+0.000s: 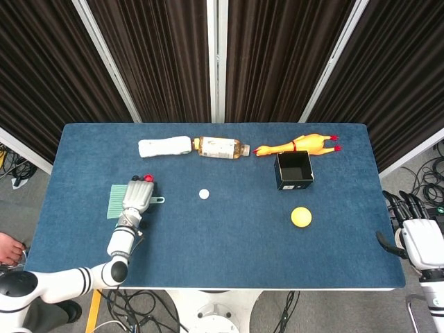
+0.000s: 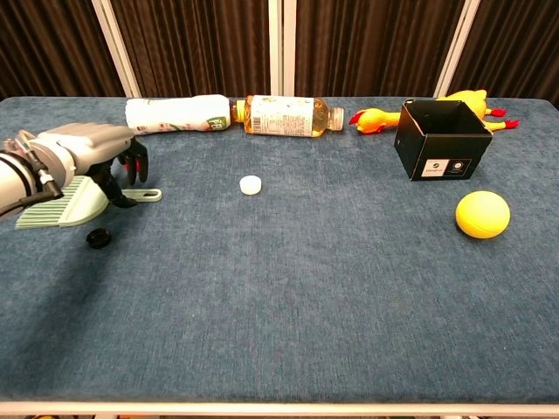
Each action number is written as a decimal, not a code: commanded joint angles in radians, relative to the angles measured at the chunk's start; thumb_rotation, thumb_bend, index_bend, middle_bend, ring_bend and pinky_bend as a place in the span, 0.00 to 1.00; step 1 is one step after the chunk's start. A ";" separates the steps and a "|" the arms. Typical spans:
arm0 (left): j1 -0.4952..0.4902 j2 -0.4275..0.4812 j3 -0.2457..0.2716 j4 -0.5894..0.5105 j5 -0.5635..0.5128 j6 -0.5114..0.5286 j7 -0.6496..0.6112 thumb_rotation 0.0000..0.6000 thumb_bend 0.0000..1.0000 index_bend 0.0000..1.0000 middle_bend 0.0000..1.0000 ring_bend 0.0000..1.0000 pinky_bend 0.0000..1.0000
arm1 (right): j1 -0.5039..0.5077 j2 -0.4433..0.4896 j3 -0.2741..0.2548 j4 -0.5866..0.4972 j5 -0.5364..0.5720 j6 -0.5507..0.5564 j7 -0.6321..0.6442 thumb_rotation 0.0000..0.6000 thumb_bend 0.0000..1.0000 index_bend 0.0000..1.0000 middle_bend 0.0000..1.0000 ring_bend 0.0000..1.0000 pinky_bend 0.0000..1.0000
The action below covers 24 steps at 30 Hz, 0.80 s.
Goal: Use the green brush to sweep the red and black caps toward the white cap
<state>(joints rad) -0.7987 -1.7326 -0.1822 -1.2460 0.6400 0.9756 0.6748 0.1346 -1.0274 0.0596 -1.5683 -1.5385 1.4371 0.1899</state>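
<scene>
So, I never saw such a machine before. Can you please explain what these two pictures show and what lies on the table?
It is a robot with two arms that end in mechanical hands. One picture looks down from its head, the other forward from its chest.

On the blue table lie a green brush, a white cap, a black cap, a red cap, two bottles lying on their sides, a rubber chicken, a black box and a yellow ball.

The left hand is over the brush; whether it grips is unclear. The right hand hangs beside the table, holding nothing.

The head view looks steeply down from high above, taking in the whole blue cloth tabletop — the chest view sits low at its near edge, facing the dark curtains; both share the tabletop.
</scene>
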 commanded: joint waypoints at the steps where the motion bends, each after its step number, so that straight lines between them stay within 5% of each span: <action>1: -0.004 -0.006 -0.003 0.006 -0.017 0.000 0.015 1.00 0.25 0.43 0.44 0.27 0.18 | 0.000 -0.001 0.000 0.002 0.002 -0.002 0.002 1.00 0.24 0.03 0.14 0.00 0.02; 24: -0.022 -0.029 0.007 0.053 -0.049 -0.025 0.067 1.00 0.26 0.43 0.47 0.29 0.18 | -0.005 -0.003 0.000 0.011 0.011 -0.003 0.014 1.00 0.24 0.03 0.14 0.00 0.02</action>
<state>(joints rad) -0.8208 -1.7609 -0.1763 -1.1940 0.5919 0.9514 0.7411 0.1300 -1.0308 0.0591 -1.5568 -1.5271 1.4340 0.2041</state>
